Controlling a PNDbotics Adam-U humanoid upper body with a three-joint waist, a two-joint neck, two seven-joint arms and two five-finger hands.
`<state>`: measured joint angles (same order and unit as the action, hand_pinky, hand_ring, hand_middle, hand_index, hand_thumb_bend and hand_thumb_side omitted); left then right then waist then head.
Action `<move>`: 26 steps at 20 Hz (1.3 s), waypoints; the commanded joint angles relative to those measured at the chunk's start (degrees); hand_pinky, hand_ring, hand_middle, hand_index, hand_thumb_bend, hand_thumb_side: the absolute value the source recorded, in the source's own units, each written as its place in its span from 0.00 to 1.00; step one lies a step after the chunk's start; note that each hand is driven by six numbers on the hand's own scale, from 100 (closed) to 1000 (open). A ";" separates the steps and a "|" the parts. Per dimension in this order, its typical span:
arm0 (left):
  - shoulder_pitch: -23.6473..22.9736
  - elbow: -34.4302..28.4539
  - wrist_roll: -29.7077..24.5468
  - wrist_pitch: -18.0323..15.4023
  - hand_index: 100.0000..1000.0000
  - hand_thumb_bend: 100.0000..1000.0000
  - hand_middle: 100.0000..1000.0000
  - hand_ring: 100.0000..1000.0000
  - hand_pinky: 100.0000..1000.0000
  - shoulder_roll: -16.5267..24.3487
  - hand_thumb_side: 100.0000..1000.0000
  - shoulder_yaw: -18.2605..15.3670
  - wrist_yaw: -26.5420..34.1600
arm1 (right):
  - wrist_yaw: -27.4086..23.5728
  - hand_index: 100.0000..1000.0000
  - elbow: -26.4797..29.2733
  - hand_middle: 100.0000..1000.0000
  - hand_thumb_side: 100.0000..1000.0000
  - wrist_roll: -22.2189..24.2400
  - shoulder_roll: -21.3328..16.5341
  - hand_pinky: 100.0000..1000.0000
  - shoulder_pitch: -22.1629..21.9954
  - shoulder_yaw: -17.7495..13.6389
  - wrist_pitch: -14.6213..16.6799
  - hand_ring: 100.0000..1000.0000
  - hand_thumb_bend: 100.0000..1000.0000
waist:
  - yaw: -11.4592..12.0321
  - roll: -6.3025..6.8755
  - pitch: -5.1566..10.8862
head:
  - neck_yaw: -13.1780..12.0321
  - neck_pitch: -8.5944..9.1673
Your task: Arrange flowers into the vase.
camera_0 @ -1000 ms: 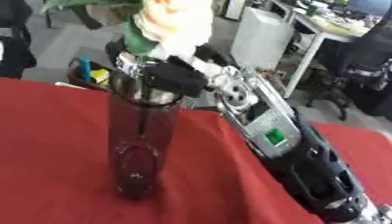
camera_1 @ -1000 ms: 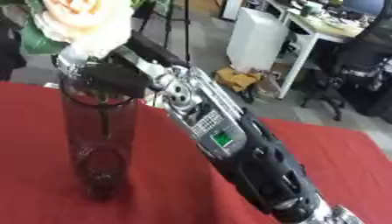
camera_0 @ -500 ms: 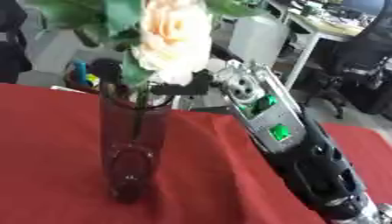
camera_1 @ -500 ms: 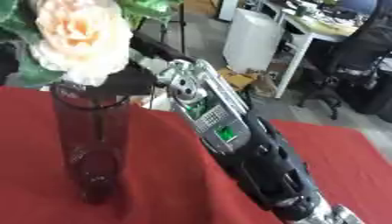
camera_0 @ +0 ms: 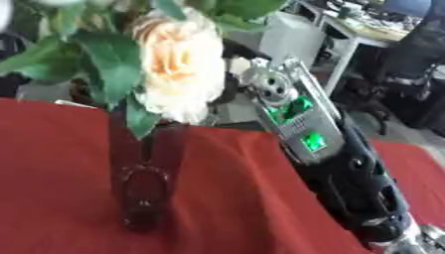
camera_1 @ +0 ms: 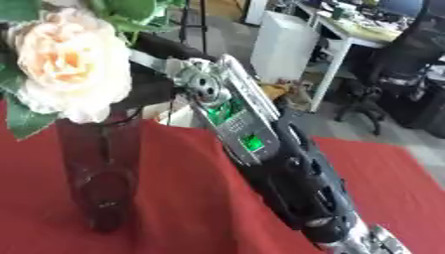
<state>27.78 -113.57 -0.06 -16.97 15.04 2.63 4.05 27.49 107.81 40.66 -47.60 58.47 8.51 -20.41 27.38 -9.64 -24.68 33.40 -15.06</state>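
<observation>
Cream flower [camera_1: 65, 62] with green leaves [camera_0: 100, 59] fills the upper left, above the dark vase [camera_1: 100, 168] on the red tablecloth [camera_0: 226, 198]. Right hand hidden behind the bloom; its grip unreadable.

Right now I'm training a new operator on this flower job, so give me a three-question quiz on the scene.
1. True or false: the vase lies on its side on the red tablecloth.
2. What colour is the rose?
A. deep red
B. pale peach
C. blue
3. Fill in: the robot's arm reaches in from the view's ____ side.

Key: 1 false, it stands upright. 2 B. 3 right; its hand is hidden behind the rose.
</observation>
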 commanded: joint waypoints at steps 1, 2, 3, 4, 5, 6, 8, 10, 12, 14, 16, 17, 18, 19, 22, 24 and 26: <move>0.32 -1.03 -0.24 -0.01 0.87 0.00 0.87 0.94 0.81 0.29 1.00 0.35 0.25 | 1.23 0.89 0.88 0.67 0.97 2.53 -0.84 0.75 0.90 -1.61 0.09 0.90 0.88 | -0.09 0.56 1.81 | 0.13 0.40; 0.28 -1.03 -0.24 0.01 0.87 0.00 0.87 0.94 0.81 0.27 1.00 0.33 0.25 | 1.32 0.89 1.07 0.66 0.98 3.20 -0.82 0.75 0.90 -1.89 0.08 0.90 0.88 | -0.13 0.55 1.85 | 0.08 0.37; 0.26 -1.03 -0.22 0.01 0.87 0.00 0.87 0.94 0.81 0.27 1.00 0.31 0.25 | 1.27 0.89 1.30 0.66 0.98 3.66 -0.81 0.75 0.92 -2.16 0.07 0.90 0.88 | -0.19 0.54 1.90 | 0.02 0.35; 0.26 -1.03 -0.22 0.02 0.87 0.00 0.87 0.94 0.81 0.28 1.00 0.30 0.25 | 1.14 0.89 1.54 0.66 0.98 3.92 -0.80 0.75 0.95 -2.39 0.04 0.90 0.88 | -0.26 0.52 1.95 | -0.02 0.34; 0.26 -1.03 -0.23 0.03 0.87 0.00 0.87 0.94 0.81 0.30 1.00 0.32 0.23 | 0.89 0.89 1.83 0.66 0.98 4.07 -0.79 0.75 0.95 -2.55 0.02 0.90 0.88 | -0.33 0.50 2.00 | -0.06 0.32; 0.25 -1.03 -0.24 0.04 0.87 0.00 0.87 0.94 0.81 0.30 1.00 0.33 0.23 | 0.56 0.89 2.06 0.66 0.98 4.17 -0.79 0.75 0.92 -2.69 -0.05 0.90 0.89 | -0.38 0.48 2.06 | -0.11 0.27; 0.18 -1.03 -0.24 0.11 0.87 0.00 0.87 0.95 0.81 0.31 1.00 0.32 0.20 | -0.02 0.89 2.32 0.66 0.99 4.17 -0.92 0.75 0.81 -2.98 -0.25 0.90 0.89 | -0.51 0.51 2.16 | -0.21 0.25; 0.10 -1.03 -0.22 0.12 0.87 0.00 0.87 0.95 0.81 0.36 1.00 0.29 0.17 | -0.99 0.89 2.43 0.65 0.99 3.96 -0.98 0.75 0.74 -3.35 -0.53 0.90 0.89 | -0.65 0.56 2.26 | -0.30 0.20; 0.07 -1.03 -0.19 0.11 0.87 0.00 0.87 0.95 0.81 0.38 1.00 0.27 0.16 | -1.71 0.89 2.48 0.65 0.99 3.76 -1.09 0.75 0.69 -3.52 -0.74 0.90 0.89 | -0.69 0.58 2.30 | -0.32 0.18; 0.06 -1.03 -0.18 0.11 0.87 0.00 0.87 0.95 0.81 0.38 1.00 0.28 0.16 | -2.04 0.89 2.51 0.65 0.99 3.63 -1.16 0.75 0.66 -3.56 -0.86 0.90 0.89 | -0.70 0.58 2.30 | -0.33 0.17; -0.05 -1.03 -0.12 0.16 0.87 0.00 0.87 0.95 0.81 0.45 1.00 0.20 0.12 | -2.75 0.89 2.87 0.65 0.99 3.15 -1.62 0.76 0.39 -4.14 -0.83 0.90 0.89 | -1.12 0.59 2.40 | -1.88 -0.27; -0.12 -1.03 -0.09 0.19 0.87 0.00 0.87 0.95 0.81 0.48 1.00 0.18 0.09 | -3.12 0.89 3.02 0.65 0.99 2.94 -1.89 0.76 0.18 -4.37 -0.83 0.90 0.89 | -1.25 0.59 2.43 | -2.82 -0.53; -0.15 -1.03 -0.08 0.21 0.87 0.00 0.86 0.95 0.81 0.51 1.00 0.17 0.06 | -3.47 0.89 3.12 0.65 0.99 2.77 -2.17 0.76 -0.03 -4.56 -0.86 0.90 0.89 | -1.36 0.59 2.47 | -3.92 -0.88; -0.16 -1.03 -0.05 0.20 0.87 0.00 0.87 0.95 0.81 0.56 1.00 0.14 0.03 | -3.76 0.89 3.21 0.66 0.99 2.66 -2.50 0.76 -0.27 -4.70 -0.90 0.90 0.89 | -1.47 0.59 2.52 | -5.09 -1.27; -0.28 -1.03 0.17 0.19 0.87 0.00 0.87 0.95 0.81 0.72 1.00 -0.02 -0.04 | -4.84 0.89 3.59 0.66 0.98 2.59 -3.23 0.76 -0.93 -4.96 -0.99 0.90 0.89 | -1.79 0.64 2.67 | -8.41 -2.20; -0.38 -1.03 0.27 0.21 0.87 0.00 0.87 0.95 0.81 0.78 1.00 -0.08 -0.10 | -5.39 0.89 3.98 0.66 0.98 2.57 -3.66 0.76 -1.35 -5.11 -1.02 0.90 0.89 | -2.03 0.67 2.75 | -10.46 -2.53; -0.46 -1.03 0.41 0.22 0.87 0.00 0.87 0.95 0.81 0.86 1.00 -0.19 -0.18 | -5.99 0.89 4.41 0.66 0.98 2.60 -4.12 0.76 -1.94 -5.30 -1.00 0.90 0.89 | -2.29 0.75 2.86 | -12.48 -3.10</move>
<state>27.11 -113.57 0.09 -16.71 15.04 2.62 4.00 22.26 111.11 43.17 -49.43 55.88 4.24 -21.08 25.13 -9.61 -23.61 22.13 -17.81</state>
